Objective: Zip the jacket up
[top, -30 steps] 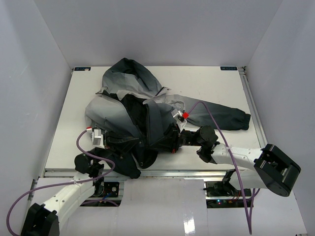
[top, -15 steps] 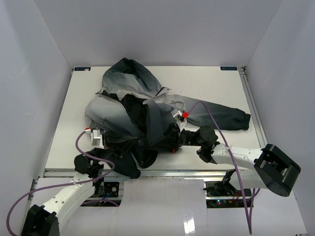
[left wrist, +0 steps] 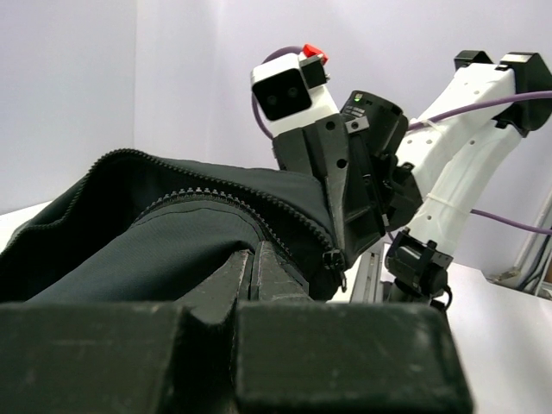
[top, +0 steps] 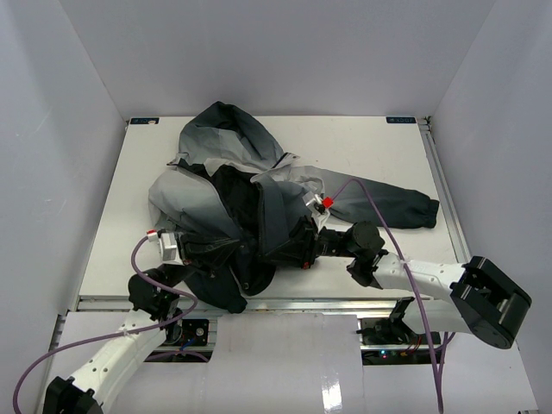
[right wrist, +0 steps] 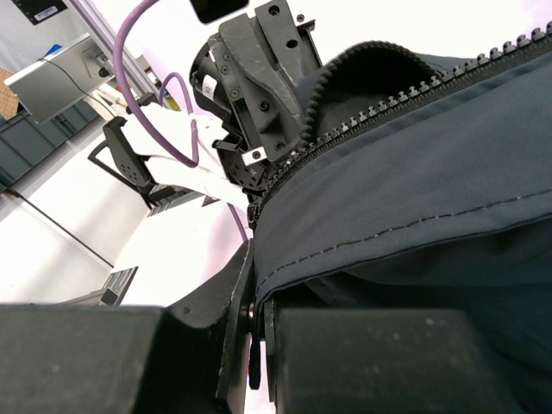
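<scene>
left gripper, at 7 o'clock of the heap: jaws pressed together on a fold of dark hem. the jacket lies crumpled mid-table, its hem stretched between both grippers. hood at 12 o'clock is dark grey, and the cloth darkens to charcoal toward 6 o'clock. black lining exposed. zipper: the two rows of teeth stand apart along the run in view. one sleeve runs out to 3 o'clock. right gripper, at 5 o'clock: jaws closed on the facing hem edge. white table. plain pale grey walls on three sides.
</scene>
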